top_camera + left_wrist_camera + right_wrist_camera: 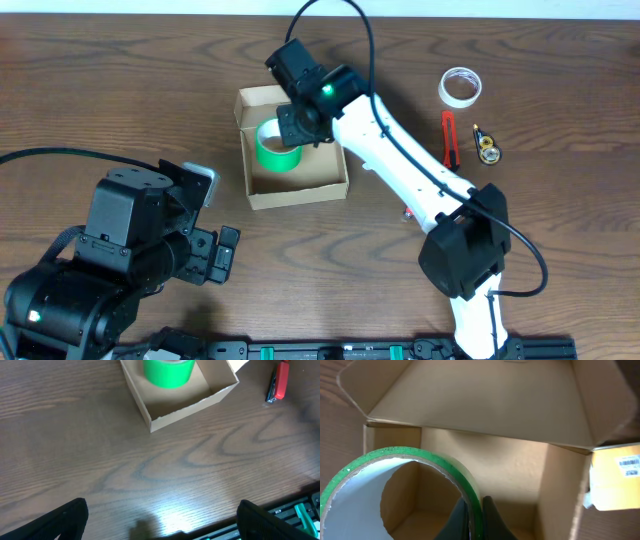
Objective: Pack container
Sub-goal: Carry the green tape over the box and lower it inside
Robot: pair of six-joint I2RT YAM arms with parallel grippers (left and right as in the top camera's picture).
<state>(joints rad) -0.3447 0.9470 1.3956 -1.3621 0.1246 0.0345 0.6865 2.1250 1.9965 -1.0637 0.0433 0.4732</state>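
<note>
Dark brown wood with a wavy grain makes up the bench [120,90], faintly glossy under the light. The container [296,192] sits near the middle of it. It is a plain tan cardboard box, rectangular, with thin matte walls, and its hinged flap lid is folded back at the far side.

Over its opening the right gripper [290,125], at the end of a white arm, has its dark jaws clamped on the wall of a green tape roll [280,155]. In the right wrist view one jaw lies inside the ring and one outside. The roll is a smooth ring with a pale inner liner and is above the box walls.

The left gripper [215,220], black and blocky, is well apart from the box toward the near left. Its jaws are spread wide with nothing between them.

Off to the right, clear of the box, lie a white tape roll [460,86], a slim red utility knife [450,138] and a small yellow-and-black item [487,145].
</note>
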